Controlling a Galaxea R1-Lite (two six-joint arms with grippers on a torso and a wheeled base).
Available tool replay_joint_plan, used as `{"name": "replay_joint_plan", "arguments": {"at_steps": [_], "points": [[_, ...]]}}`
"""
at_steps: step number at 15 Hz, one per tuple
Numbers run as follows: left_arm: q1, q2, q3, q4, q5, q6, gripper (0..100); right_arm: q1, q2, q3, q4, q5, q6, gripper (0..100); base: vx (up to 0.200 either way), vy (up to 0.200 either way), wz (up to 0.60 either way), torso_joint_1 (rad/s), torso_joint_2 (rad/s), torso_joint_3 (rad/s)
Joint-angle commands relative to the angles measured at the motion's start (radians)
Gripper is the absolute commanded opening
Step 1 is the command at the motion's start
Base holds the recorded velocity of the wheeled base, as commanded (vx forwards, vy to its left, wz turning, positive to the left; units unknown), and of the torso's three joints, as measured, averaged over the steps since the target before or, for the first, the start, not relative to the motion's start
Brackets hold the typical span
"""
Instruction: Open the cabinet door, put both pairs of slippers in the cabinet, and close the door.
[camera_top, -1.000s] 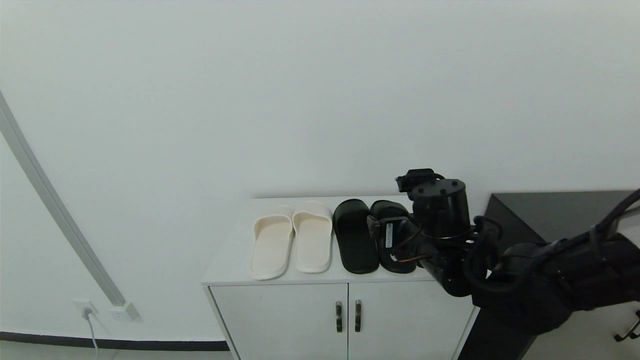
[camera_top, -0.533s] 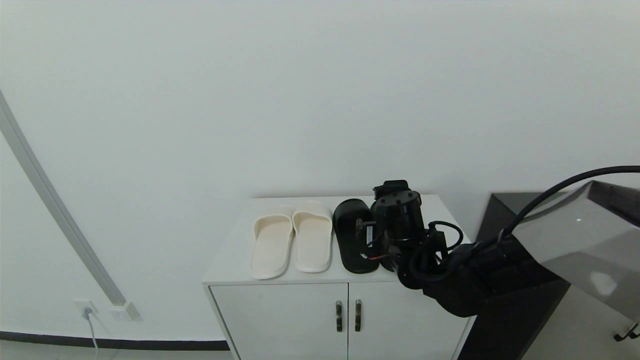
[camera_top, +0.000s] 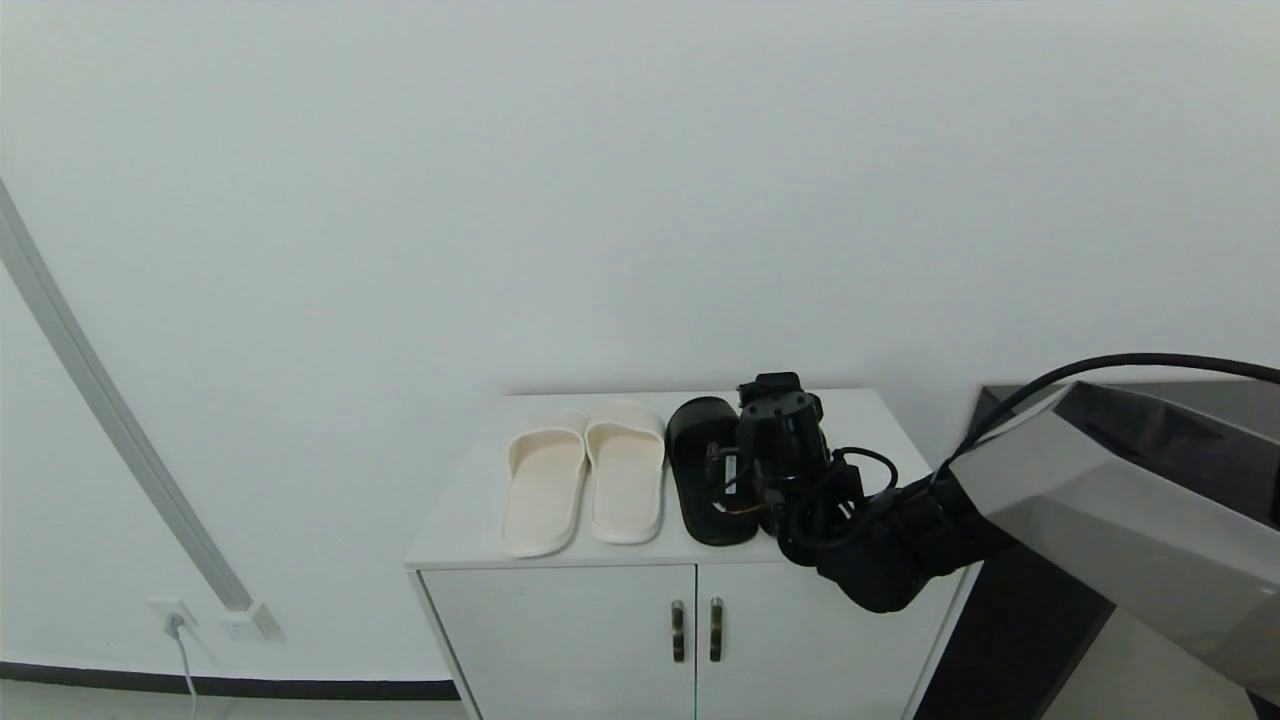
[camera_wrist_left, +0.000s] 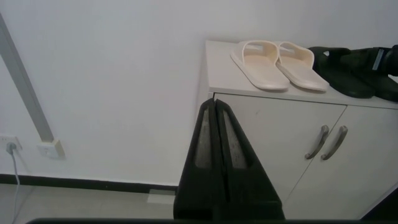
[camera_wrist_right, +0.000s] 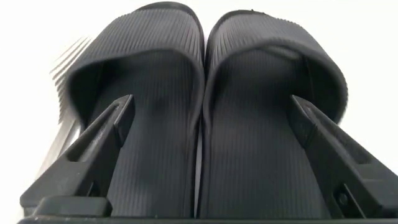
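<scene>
As it advanced, right gripper over black slippers, spread apart | left gripper closed together

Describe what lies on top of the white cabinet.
On the cabinet: a white pair of slippers and a black pair. The open right hand and its arm hide most of one black slipper.

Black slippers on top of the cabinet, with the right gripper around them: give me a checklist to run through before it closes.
1. Jaws of the right gripper open: ok.
2. Both black slippers between the jaws: ok.
3. The white slippers apart from that gripper: ok.
4. The cabinet doors open to take the pair: not ok, both shut.
5. The left gripper empty: ok, jaws shut on nothing.
6. Jaws low enough beside the soles: cannot tell.
</scene>
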Motion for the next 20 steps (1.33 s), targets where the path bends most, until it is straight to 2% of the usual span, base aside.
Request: {"name": "replay_joint_plan", "arguments": {"at_steps": [1, 11, 12, 20], "points": [[0.0, 0.0, 0.0, 0.0, 0.001, -0.001, 0, -0.015, 0.046, -0.05, 0.003, 0.002, -0.004, 100, 0.0, 0.0, 0.0, 0.0, 0.0, 0.0], [0.0, 0.0, 0.0, 0.0, 0.001, -0.001, 0, -0.055, 0.172, -0.245, 0.041, 0.008, -0.037, 100, 0.0, 0.0, 0.0, 0.0, 0.0, 0.0], [0.0, 0.0, 0.001, 0.0, 0.001, -0.001, 0, -0.055, 0.183, -0.265, 0.048, 0.008, -0.037, 0, 0.0, 0.0, 0.0, 0.0, 0.0, 0.0], [0.0, 0.0, 0.0, 0.0, 0.002, -0.002, 0, -0.054, 0.195, -0.298, 0.067, 0.007, -0.039, 0, 0.0, 0.0, 0.0, 0.0, 0.0, 0.0]]}}
